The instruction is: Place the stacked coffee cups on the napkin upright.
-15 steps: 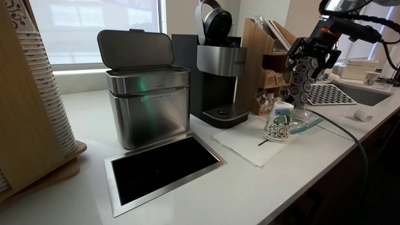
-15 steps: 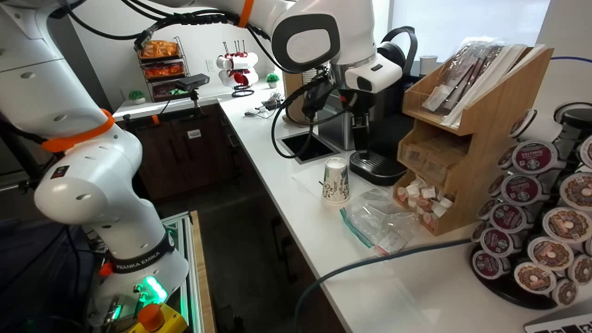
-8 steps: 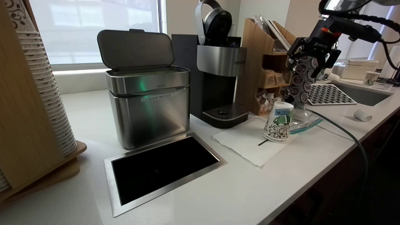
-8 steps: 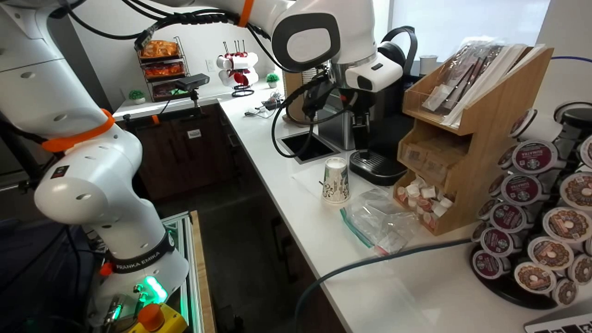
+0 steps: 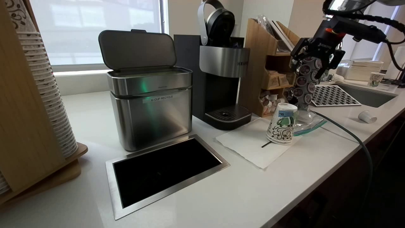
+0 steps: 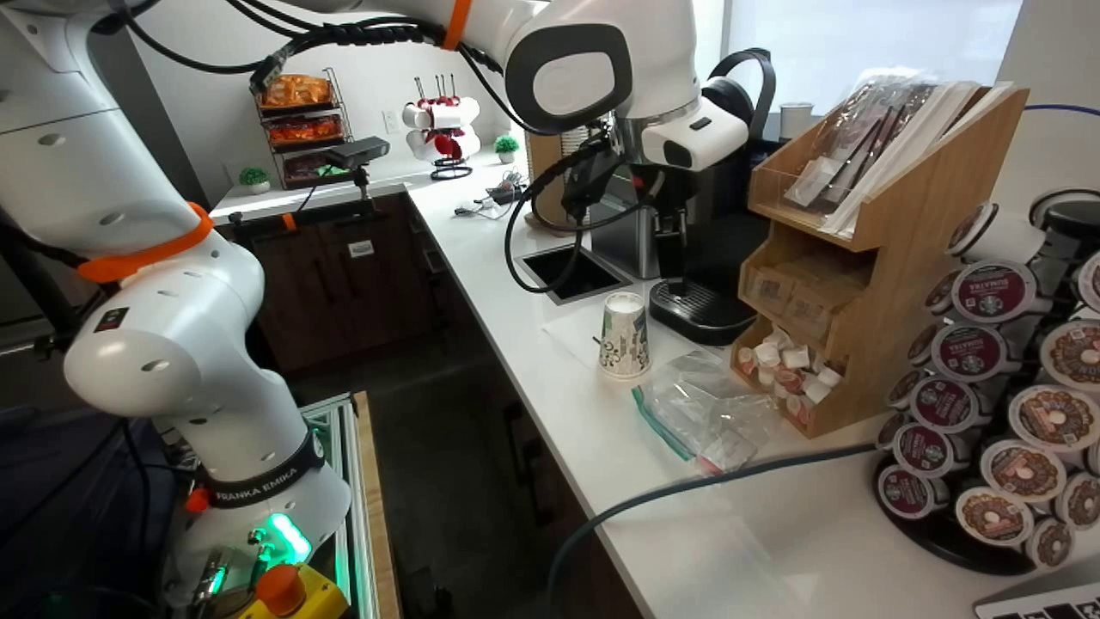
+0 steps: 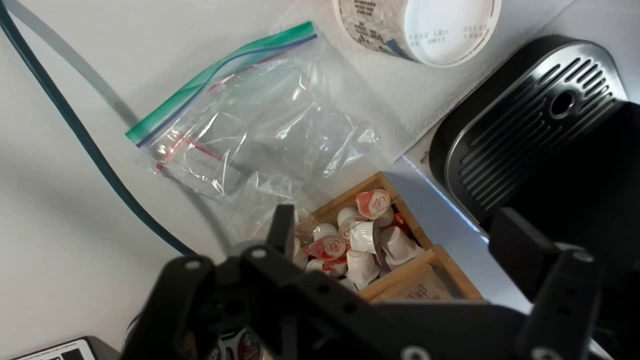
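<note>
Not yet upright, the stacked coffee cups (image 5: 281, 124) stand mouth-down on the napkin (image 5: 245, 143); the pincer (image 7: 401, 232), spread and empty, should go to them, grasp them and turn them upright.

Paper cups (image 5: 281, 124), matt paper napkin (image 5: 246, 145) – brushed-metal bin (image 5: 155, 115), glossy plastic bag (image 7: 295, 110)

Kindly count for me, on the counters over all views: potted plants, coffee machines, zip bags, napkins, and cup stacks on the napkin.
Potted plants: 2
Keurig coffee machine: 1
Zip-top plastic bag: 1
Napkin: 1
Paper-cup stack: 1
Total: 6
</note>
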Tool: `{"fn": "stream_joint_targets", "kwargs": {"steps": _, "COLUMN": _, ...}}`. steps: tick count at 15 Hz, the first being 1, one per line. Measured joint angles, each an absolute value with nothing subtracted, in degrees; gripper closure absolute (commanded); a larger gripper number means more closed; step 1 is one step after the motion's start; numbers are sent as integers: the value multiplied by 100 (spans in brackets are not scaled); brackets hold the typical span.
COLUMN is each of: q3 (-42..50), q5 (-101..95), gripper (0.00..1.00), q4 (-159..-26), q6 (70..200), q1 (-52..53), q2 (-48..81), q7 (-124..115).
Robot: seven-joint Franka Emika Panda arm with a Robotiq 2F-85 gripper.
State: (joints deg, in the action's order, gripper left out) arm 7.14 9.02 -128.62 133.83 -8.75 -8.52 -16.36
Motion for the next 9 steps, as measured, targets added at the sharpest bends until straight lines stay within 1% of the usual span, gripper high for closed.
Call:
{"fn": "stream_joint_targets", "kwargs": {"steps": 7, "q3": 711, "q5": 794, "gripper": 0, "q4": -12862, "q6": 13392, "q1": -875, "q2": -838, "q7": -1659}}
{"fn": "stream_joint_targets", "kwargs": {"steps": 9, "q3": 690, "q5": 682, "gripper": 0, "q4": -12864, "q6": 13580, "q1": -874, "q2": -825, "q7": -1659}}
